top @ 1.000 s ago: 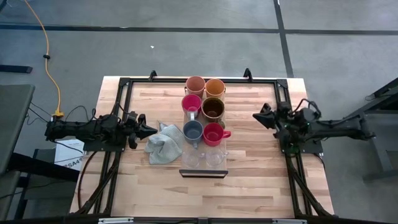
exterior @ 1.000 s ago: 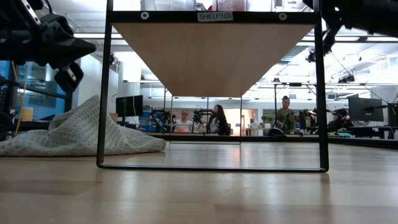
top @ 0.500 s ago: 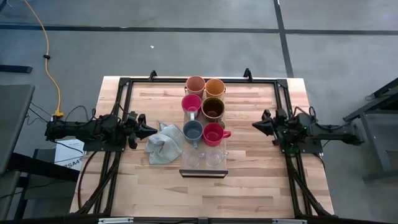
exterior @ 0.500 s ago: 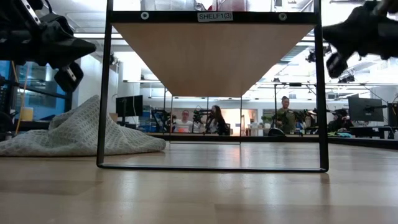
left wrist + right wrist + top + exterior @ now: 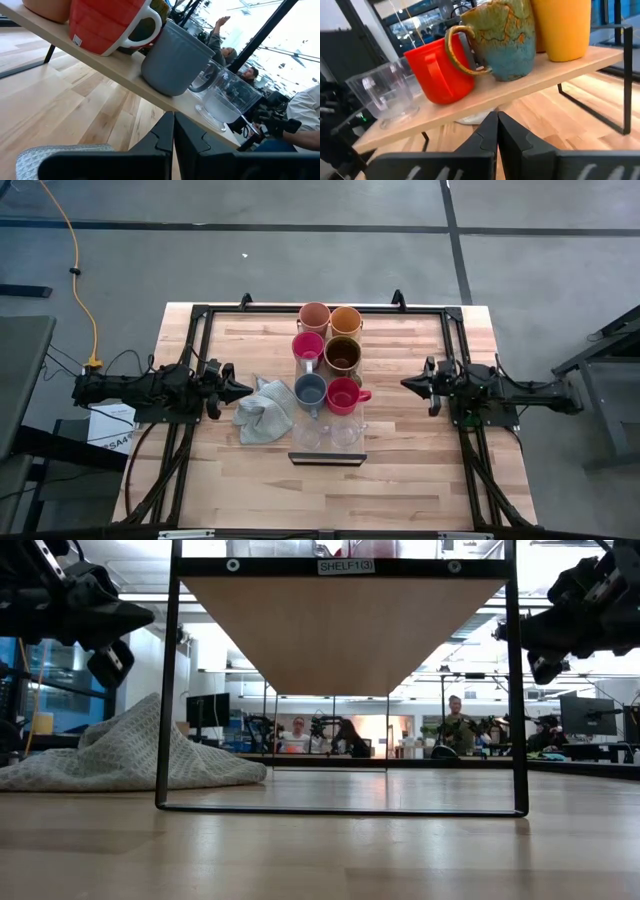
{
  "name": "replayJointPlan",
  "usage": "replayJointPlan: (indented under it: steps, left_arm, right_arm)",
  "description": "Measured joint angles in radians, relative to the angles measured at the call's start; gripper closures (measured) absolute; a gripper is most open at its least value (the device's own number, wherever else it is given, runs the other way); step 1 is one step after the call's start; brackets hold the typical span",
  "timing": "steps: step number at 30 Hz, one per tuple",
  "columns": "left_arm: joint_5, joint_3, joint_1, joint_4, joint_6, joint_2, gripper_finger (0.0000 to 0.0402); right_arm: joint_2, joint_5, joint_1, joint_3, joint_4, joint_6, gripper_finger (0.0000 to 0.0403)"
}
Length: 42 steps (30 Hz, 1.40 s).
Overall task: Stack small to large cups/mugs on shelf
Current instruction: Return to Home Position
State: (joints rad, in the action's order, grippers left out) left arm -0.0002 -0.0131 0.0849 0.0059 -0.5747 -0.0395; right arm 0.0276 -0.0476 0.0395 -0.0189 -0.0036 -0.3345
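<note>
Wooden table (image 5: 400,470), shelf (image 5: 327,451) bearing eight cups (image 5: 342,356), grey cloth (image 5: 262,412) beside

A crumpled grey cloth (image 5: 263,412) lies on the wooden table (image 5: 400,480).

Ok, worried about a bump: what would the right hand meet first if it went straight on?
The shut right hand would likely meet the shelf edge beneath the red mug; height is unclear.

A robotics lab: monitors (image 5: 212,710) and seated people (image 5: 297,730) behind
</note>
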Motion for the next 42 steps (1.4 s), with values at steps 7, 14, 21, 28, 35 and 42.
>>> replayJointPlan:
  steps: [7,14,21,28,35,42]
  left_arm:
    - [0.0,0.0,0.0,0.0,0.0,0.0,0.0401]
    - [0.0,0.0,0.0,0.0,0.0,0.0,0.0401]
    - [0.004,-0.001,-0.007,0.005,0.001,0.036,0.0401]
    - [0.008,0.0,-0.006,0.0,0.001,0.034,0.0401]
    - [0.008,0.0,-0.006,0.0,0.001,0.033,0.0401]
    - [0.008,0.0,-0.006,-0.001,0.001,0.031,0.0401]
  right_arm:
    - [0.003,0.003,0.0,0.0,-0.001,-0.006,0.0403]
    - [0.003,0.003,0.0,0.0,-0.002,-0.073,0.0403]
    - [0.004,0.003,0.0,0.0,-0.002,-0.086,0.0403]
    - [0.005,0.003,0.0,0.0,-0.002,-0.084,0.0403]
    - [0.005,0.003,0.0,0.0,-0.001,-0.084,0.0403]
    - [0.005,0.003,0.0,0.0,-0.001,-0.084,0.0403]
